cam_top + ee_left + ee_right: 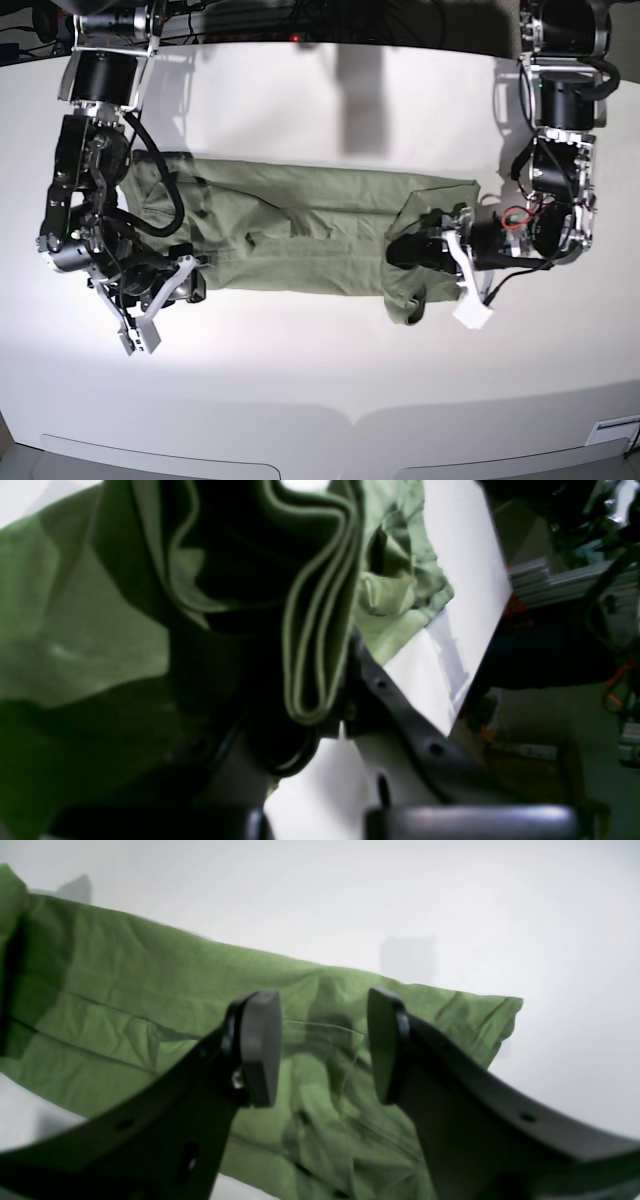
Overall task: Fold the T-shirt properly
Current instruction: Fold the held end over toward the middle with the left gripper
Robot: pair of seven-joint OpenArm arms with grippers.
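T-shirt edge pinched in left end effector — right end effector open beside it.

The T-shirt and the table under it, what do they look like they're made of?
The T-shirt looks like soft matte woven or knit cotton: it creases finely and drapes in limp layered folds where the left gripper pinches it. The table looks like a smooth, hard white board, faintly glossy, possibly laminate; it carries soft shadows.

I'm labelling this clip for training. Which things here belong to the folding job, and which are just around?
Part of the job:
T-shirt
left gripper, shut on the T-shirt
right gripper, open, empty

Just around:
white table
red wiring on the left arm
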